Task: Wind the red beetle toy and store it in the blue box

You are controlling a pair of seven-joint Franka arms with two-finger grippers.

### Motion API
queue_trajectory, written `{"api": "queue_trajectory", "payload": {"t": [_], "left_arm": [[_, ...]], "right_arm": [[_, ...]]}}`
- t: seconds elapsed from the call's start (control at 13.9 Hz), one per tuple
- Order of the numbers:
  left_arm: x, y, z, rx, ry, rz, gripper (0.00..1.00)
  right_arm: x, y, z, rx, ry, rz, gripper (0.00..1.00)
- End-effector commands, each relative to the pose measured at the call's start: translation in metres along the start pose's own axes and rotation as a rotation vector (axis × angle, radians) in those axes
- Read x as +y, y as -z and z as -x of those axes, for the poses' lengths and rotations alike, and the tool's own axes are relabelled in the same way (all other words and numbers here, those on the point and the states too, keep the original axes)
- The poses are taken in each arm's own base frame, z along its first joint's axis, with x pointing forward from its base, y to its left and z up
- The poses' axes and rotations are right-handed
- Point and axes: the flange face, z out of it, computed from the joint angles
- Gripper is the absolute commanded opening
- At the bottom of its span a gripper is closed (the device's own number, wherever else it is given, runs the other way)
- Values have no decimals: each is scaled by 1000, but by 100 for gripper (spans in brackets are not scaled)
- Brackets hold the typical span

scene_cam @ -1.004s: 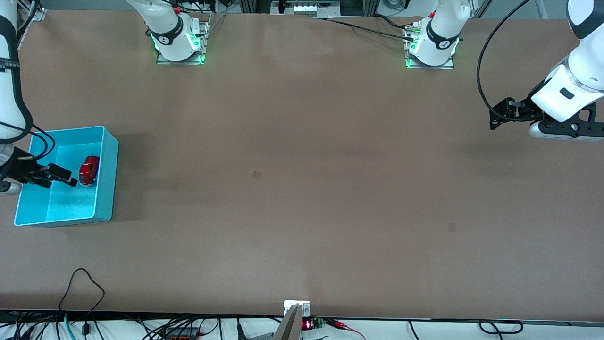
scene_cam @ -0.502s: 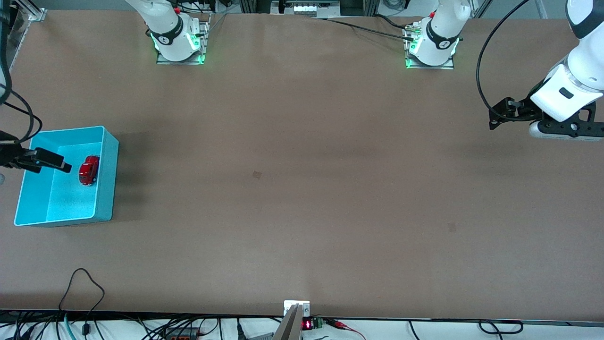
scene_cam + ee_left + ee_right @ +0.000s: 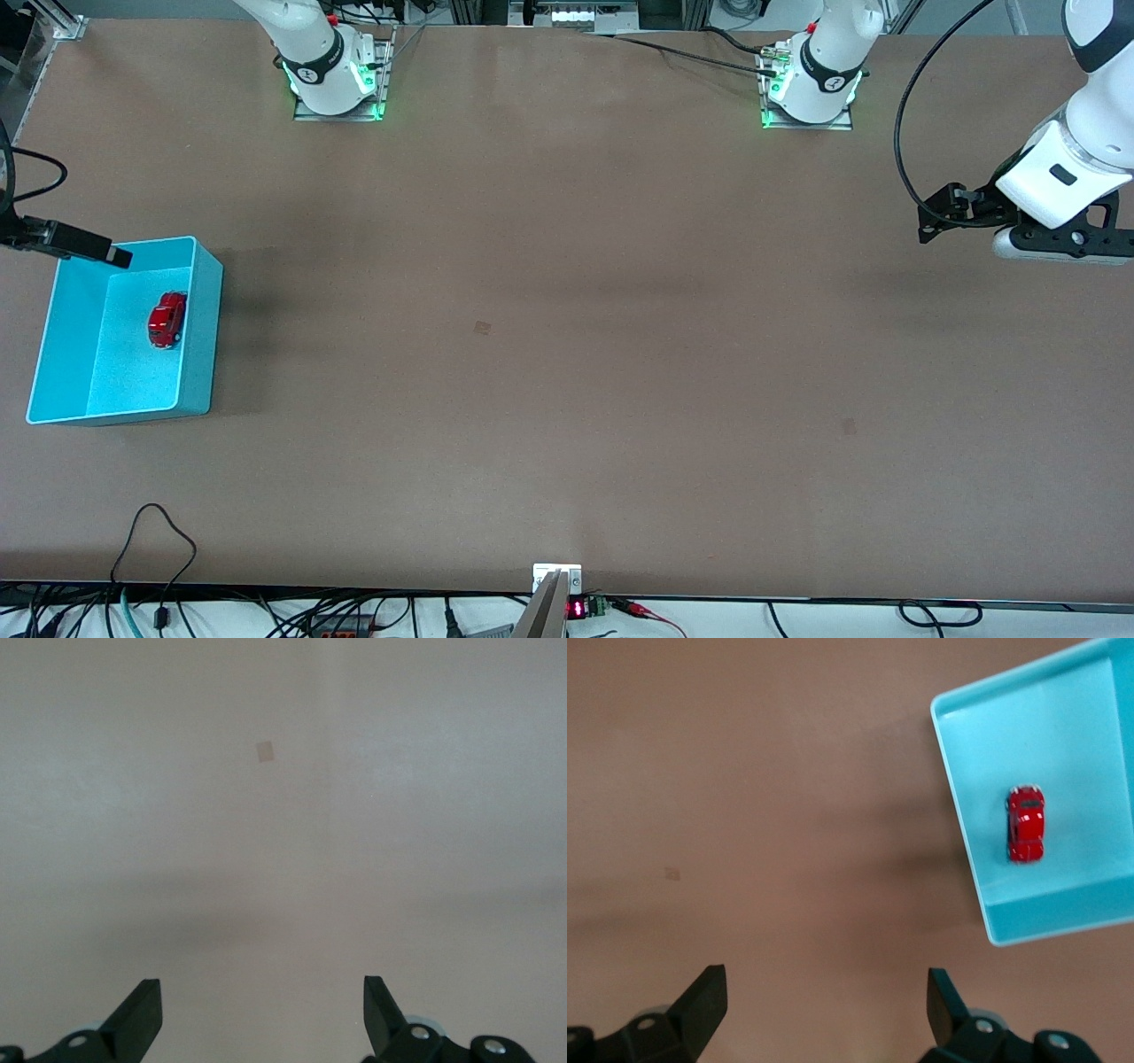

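Front view: tiny glossy red beetle toy point(image 3: 166, 320) already parked inside the cyan plastic blue box point(image 3: 202, 266), around 9 o'clock. Basically done. Right gripper point(image 3: 824, 1010) spread empty, left gripper point(image 3: 263, 1019) spread too, waiting.

Robotics lab. Two arm bases point(image 3: 335, 78) bolted to a brown table point(image 3: 567, 354) with green status lights; loose cables point(image 3: 159, 540) and a red-digit electronics module point(image 3: 578, 608) along the table's edge nearest the front camera.
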Motion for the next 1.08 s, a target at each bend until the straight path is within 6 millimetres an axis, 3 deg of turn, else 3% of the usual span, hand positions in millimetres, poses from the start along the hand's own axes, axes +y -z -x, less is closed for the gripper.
{"api": "queue_trajectory", "payload": {"t": [0.0, 0.07, 0.36, 0.72, 1.0], "left_arm": [[0, 6, -5, 1, -20, 8, 100], [0, 6, -5, 2, -20, 8, 100], [0, 6, -5, 1, -20, 8, 100], [-1, 5, -5, 1, -18, 8, 100], [-4, 5, -5, 0, -14, 8, 100]], "right_arm": [[-29, 4, 21, 7, 17, 151, 100], [-35, 1, 25, 24, 39, 178, 100], [-4, -7, 23, 68, 106, 162, 100], [-8, 7, 33, 118, 114, 152, 100], [-3, -7, 65, 148, 123, 150, 100]]}}
